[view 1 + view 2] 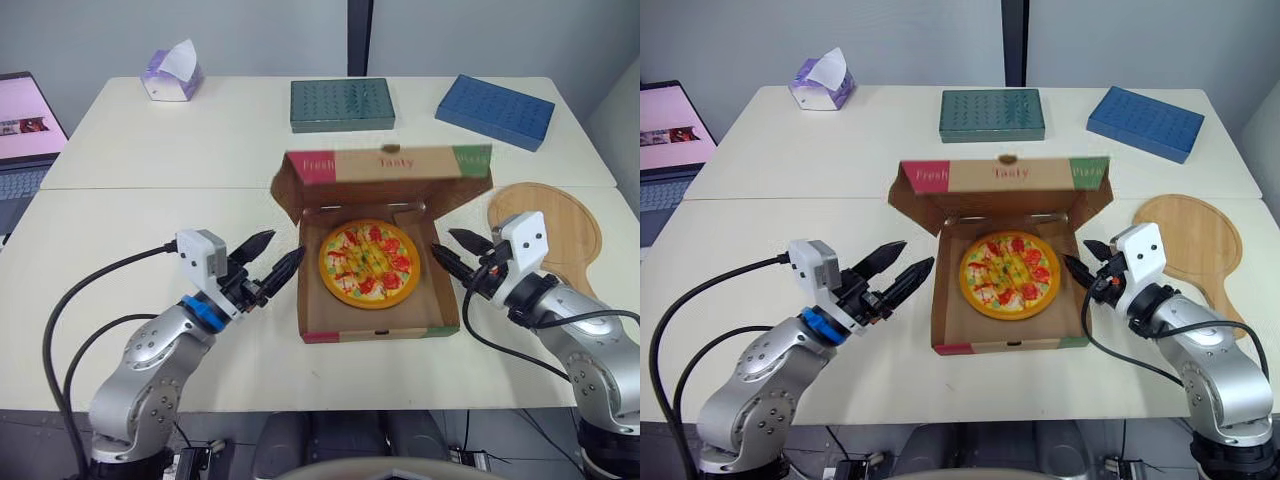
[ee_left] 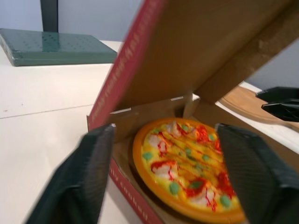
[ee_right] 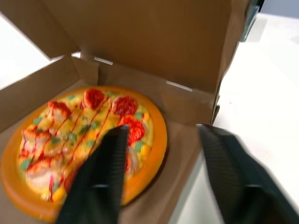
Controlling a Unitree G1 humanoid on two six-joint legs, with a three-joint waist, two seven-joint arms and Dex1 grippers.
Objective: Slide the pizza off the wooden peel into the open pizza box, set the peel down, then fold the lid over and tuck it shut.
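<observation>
Pizza (image 1: 370, 263) flat inside the pizza box (image 1: 375, 325), lid (image 1: 388, 163) half raised above. On lid front: "Fresh" on red, "Tasty" in middle, green word not readable. Peel (image 1: 555, 225) on table (image 1: 200, 160), right of box. Left gripper (image 1: 285, 245) and right gripper (image 1: 443, 241) beside box, fingers apart, empty.

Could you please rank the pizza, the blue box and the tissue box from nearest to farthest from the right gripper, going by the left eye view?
From the right gripper:
1. pizza, just to its left.
2. blue box, far back on the right.
3. tissue box, far back on the left.
</observation>
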